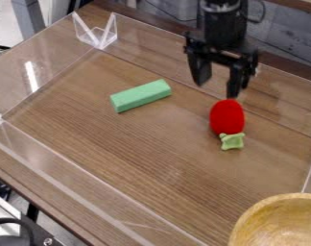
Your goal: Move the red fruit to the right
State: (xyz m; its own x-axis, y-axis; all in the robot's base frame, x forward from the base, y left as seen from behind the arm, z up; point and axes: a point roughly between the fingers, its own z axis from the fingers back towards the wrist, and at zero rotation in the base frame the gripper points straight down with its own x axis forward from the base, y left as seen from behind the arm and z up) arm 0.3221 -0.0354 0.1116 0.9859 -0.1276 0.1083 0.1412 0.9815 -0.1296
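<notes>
no readable text, labels or numbers anywhere

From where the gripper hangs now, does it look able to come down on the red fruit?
Probably yes. The gripper is open, pointing down, just above and behind the red fruit. Nothing lies between them; the green block sits well off to the side.

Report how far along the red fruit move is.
Looks done: the red fruit lies on the wooden tray floor, well to the right of the green block. In hand: nothing; the gripper is open and empty, above and just left of the fruit. Left: probably only pulling the arm away, unless the fruit should go further right.
</notes>
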